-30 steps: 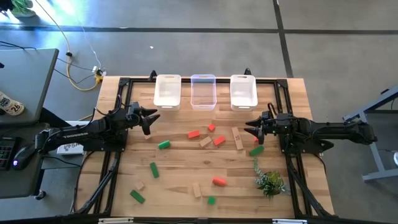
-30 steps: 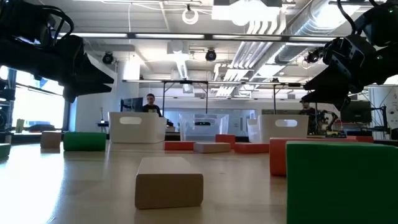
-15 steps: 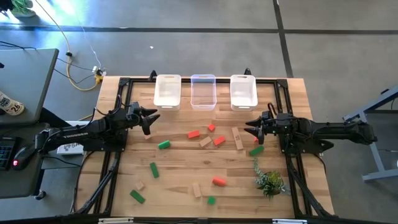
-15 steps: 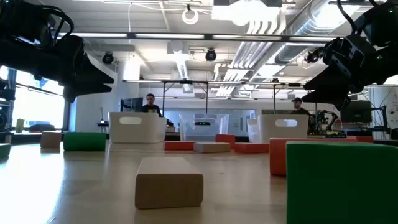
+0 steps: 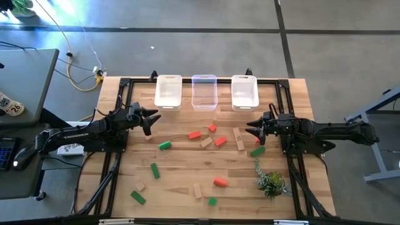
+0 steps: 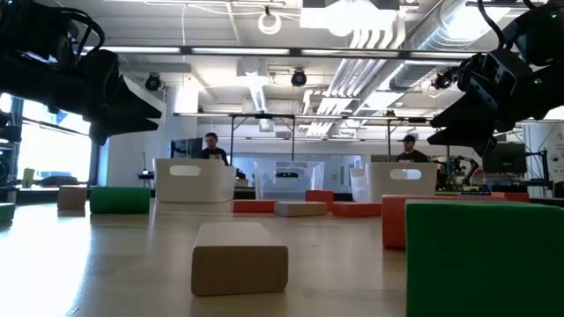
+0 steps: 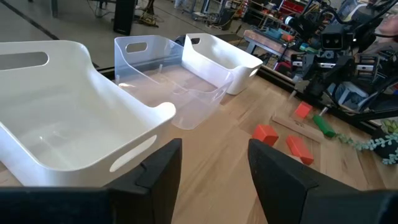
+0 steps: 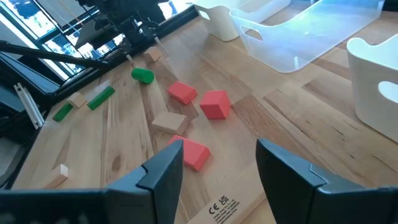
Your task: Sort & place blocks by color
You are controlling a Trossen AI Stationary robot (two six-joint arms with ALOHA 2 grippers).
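Red, green and pale wood blocks lie scattered flat on the table's middle and near part: red ones (image 5: 195,134) (image 5: 220,182), green ones (image 5: 164,145) (image 5: 137,197), wood ones (image 5: 237,139) (image 5: 197,190). My left gripper (image 5: 152,119) hovers open above the table's left side, short of the left bin (image 7: 56,118). My right gripper (image 5: 250,132) hovers open on the right side, beside a green block (image 5: 257,151); red blocks (image 8: 215,103) show ahead of it in the right wrist view. Neither touches anything.
Two white bins and a clear one between them stand in a row along the far edge. A small green artificial plant (image 5: 270,182) lies near the right near corner. Black frame rails (image 5: 112,169) run along both table sides. People show in the room behind.
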